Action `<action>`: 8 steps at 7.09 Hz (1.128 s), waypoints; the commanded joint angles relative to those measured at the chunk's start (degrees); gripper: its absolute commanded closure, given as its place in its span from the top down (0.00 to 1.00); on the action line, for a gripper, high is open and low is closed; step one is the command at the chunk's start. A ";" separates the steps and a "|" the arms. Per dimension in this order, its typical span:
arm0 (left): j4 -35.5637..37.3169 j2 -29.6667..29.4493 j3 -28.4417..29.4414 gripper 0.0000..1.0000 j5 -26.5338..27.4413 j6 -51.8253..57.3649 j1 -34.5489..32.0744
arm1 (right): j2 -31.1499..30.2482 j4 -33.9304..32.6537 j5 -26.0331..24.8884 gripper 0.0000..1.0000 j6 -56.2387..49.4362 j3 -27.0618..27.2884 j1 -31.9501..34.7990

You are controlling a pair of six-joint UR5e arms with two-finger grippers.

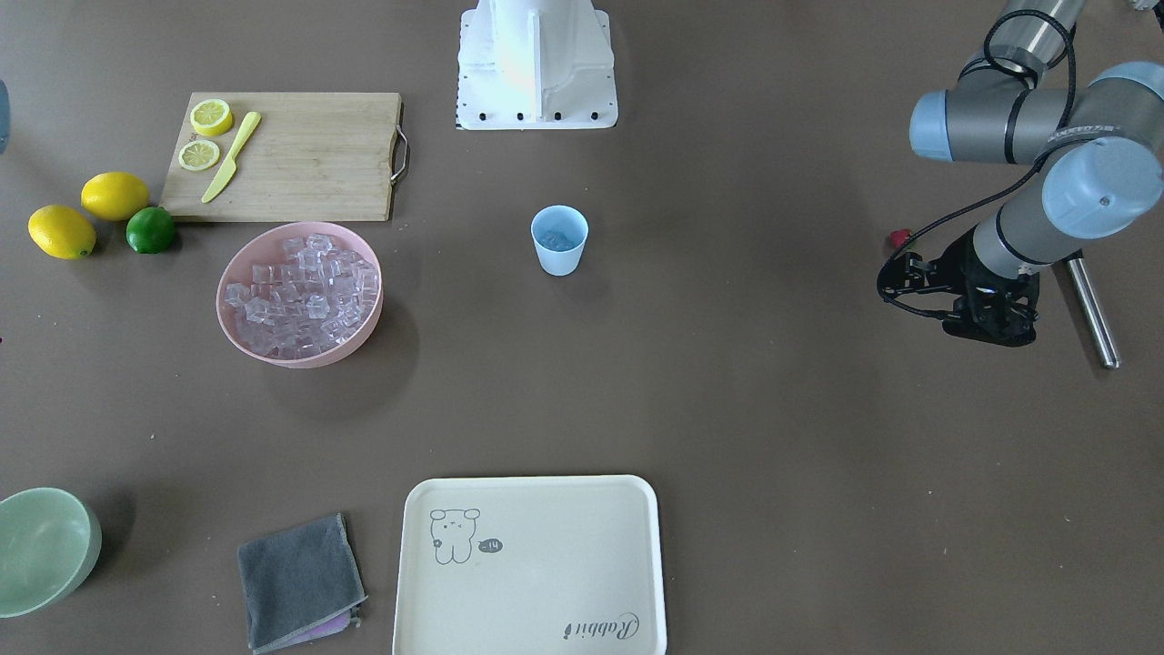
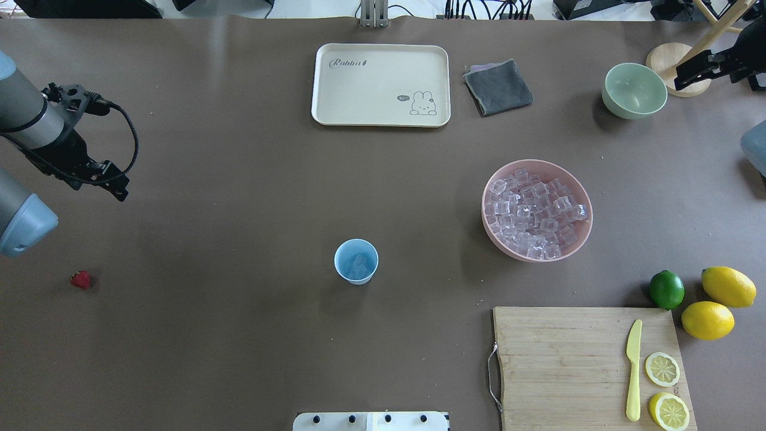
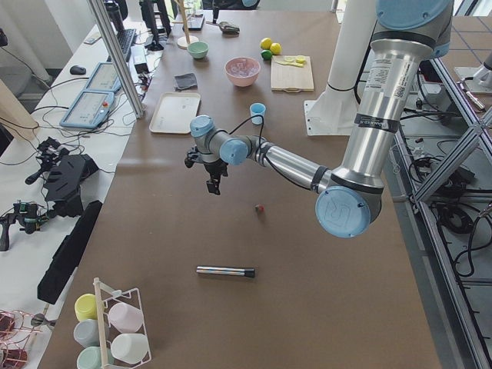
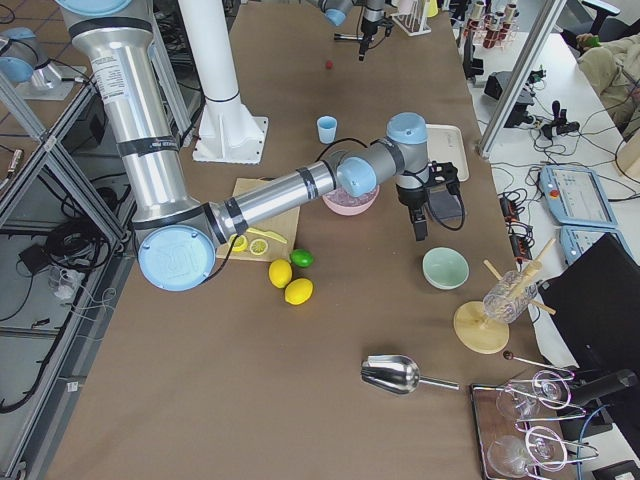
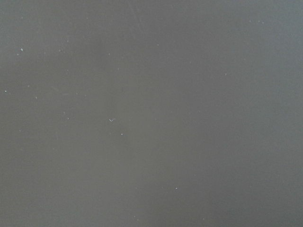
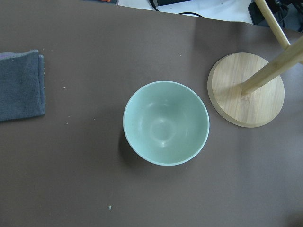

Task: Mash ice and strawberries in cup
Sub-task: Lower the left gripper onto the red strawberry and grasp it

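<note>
Overhead exterior: cup (image 2: 356, 261) mid-counter, some cubes inside. Most ice (image 2: 532, 215) in pink bowl (image 2: 495, 242). Strawberry (image 2: 81, 279) lies on bare counter, well apart from cup, near left gripper (image 2: 116, 187). Right gripper (image 2: 685, 76) near green bowl (image 2: 634, 90). Fingers on both: can't tell whether spread or closed.

This is a robotics laboratory. Two grey and blue industrial arms, the left arm (image 3: 380, 92) and the right arm (image 4: 130, 110), rise from a white pedestal (image 1: 536, 64) at a long bench (image 2: 239, 179) with a brown cover. Aluminium frame posts (image 3: 115, 54) stand beside it. Teach pendants (image 3: 86, 109) and black spare tools (image 3: 65, 173) lie on a white side table (image 3: 23, 254), and coils of cable (image 3: 455, 219) lie on the floor.
</note>
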 commanded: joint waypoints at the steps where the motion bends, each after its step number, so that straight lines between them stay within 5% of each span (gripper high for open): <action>1: -0.46 4.72 -1.55 0.98 -0.86 0.18 3.68 | 0.22 0.01 -2.50 1.00 0.35 0.03 -1.94; 5: -1.42 10.45 -3.85 0.98 -0.77 0.18 8.80 | 0.75 0.01 -4.89 1.00 0.00 -0.23 -4.06; 8: -2.56 10.90 -3.67 0.82 -0.24 0.27 9.33 | 0.49 0.01 -5.94 1.00 0.00 0.03 -4.06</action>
